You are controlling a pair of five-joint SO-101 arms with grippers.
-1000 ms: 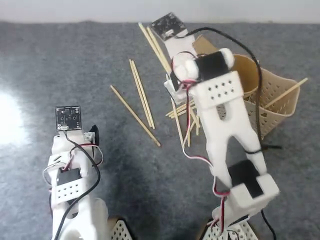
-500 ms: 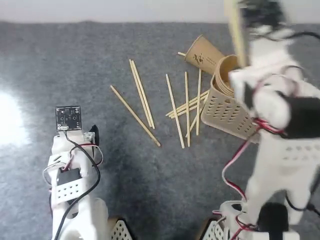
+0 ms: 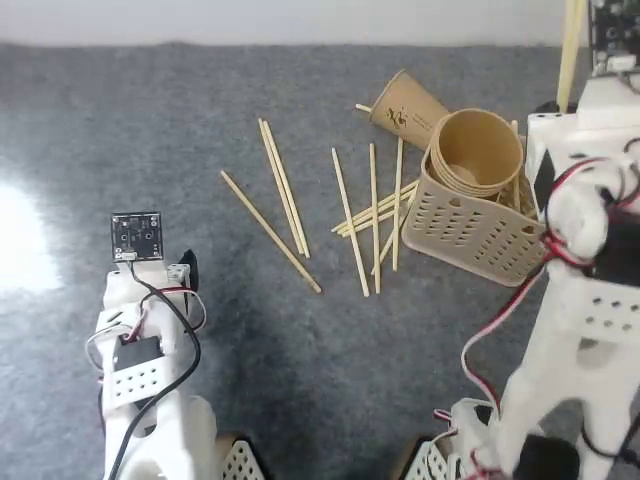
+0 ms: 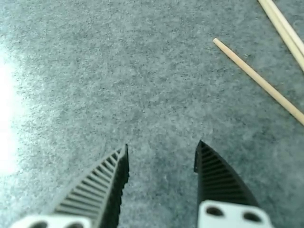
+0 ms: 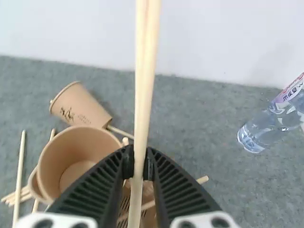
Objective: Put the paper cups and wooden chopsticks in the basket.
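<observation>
Right wrist view is showing the right gripper point(image 5: 137, 159) pinching a pair of wooden chopsticks point(image 5: 145, 71) low on their shafts. They are standing upright above the basket point(image 3: 470, 235), probably so they can drop end-first beside the stacked paper cups point(image 3: 480, 150) nesting inside. The left gripper point(image 4: 161, 156) is hanging parted and empty over the grey carpet point(image 3: 150, 120) near loose chopsticks point(image 3: 283, 190), while another cup point(image 3: 405, 103) is lying on its side just beside the basket. A white wall point(image 5: 213, 33) is bordering the carpet, with a plastic bottle point(image 5: 273, 118) resting nearby.
</observation>
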